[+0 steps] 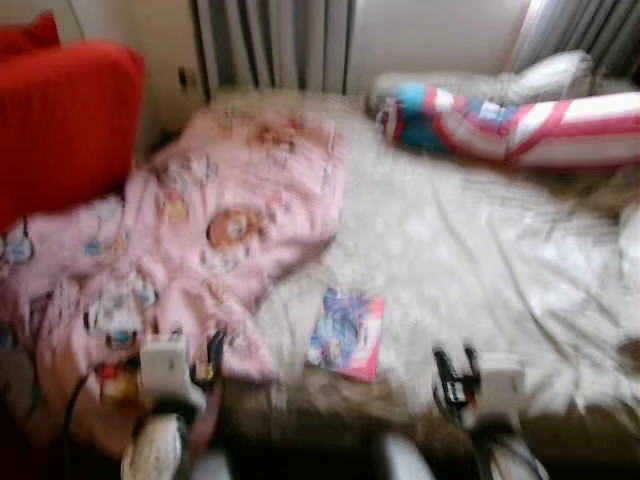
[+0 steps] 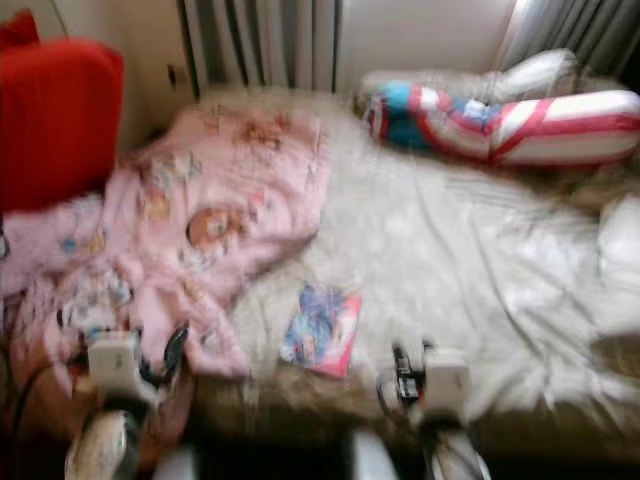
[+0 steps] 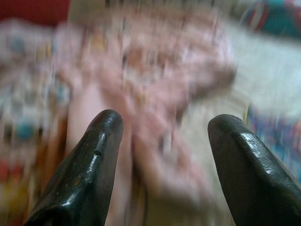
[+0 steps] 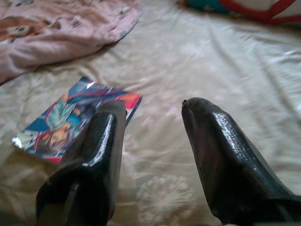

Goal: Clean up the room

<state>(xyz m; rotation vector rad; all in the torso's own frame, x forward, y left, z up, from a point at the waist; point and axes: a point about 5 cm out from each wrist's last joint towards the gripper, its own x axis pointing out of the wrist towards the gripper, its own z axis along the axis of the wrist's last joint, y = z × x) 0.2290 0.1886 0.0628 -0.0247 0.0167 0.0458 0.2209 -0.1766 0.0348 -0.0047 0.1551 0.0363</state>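
— What's nearest the robot?

— Both grippers, low at the near edge of the bed [image 1: 450, 260]. The left gripper [image 3: 164, 141] hangs over the rumpled pink blanket [image 1: 230, 220], its two black fingers [image 3: 94, 160] spread apart with nothing between them. The right gripper [image 4: 153, 113] hovers above the pale sheet, fingers likewise parted and empty.

— And the things to tidy?

— A colourful book [image 4: 75, 120] with a blue, pink and red cover lies flat on the sheet, near the bed's front edge, between the two grippers and just beside the blanket's lower edge. From the right wrist view it sits partly behind one finger; whether they touch I cannot tell.

— Farther on?

— The pink blanket, printed with cartoon figures, sprawls over the left half of the bed and droops off its near corner. A red cushion [image 1: 60, 120] stands at the left. At the far right end lies a long pillow [image 1: 520, 125] striped in red, white and blue, with a grey curtain [image 1: 275, 40] behind. The head views are blurred.
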